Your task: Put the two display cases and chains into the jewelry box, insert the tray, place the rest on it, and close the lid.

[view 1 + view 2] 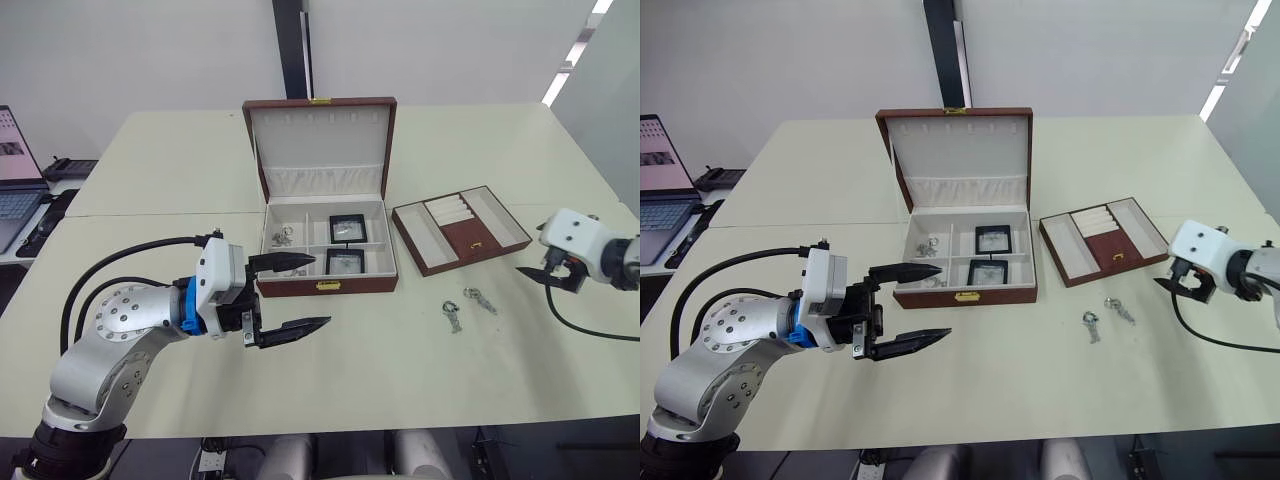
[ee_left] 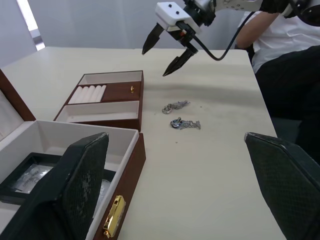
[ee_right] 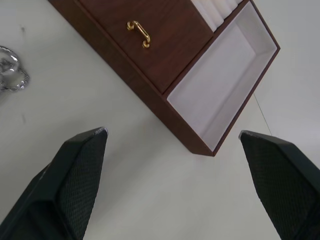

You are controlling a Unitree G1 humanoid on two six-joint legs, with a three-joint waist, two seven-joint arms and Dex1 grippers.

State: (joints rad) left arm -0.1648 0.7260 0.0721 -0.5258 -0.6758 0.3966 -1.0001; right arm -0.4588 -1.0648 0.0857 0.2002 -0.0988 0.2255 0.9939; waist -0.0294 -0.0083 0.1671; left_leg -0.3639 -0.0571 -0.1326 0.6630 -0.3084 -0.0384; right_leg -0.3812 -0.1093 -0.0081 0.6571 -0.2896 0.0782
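both cases sat boxed; right gripper [image 1: 548, 275], open and empty, should grasp tray [image 1: 460, 229] squarely; left gripper [image 1: 290, 295] gaped empty.

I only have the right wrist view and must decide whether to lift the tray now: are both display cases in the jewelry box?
Observer: Yes. The two display cases lie in the right-hand compartments of the jewelry box, one behind the other.
Operator: And the chains?
Observer: A small silvery heap of chains lies in the rear left compartment.
Operator: Anything near the box that could block me?
Observer: The left end effector hovers open near the box's front left corner, holding nothing.
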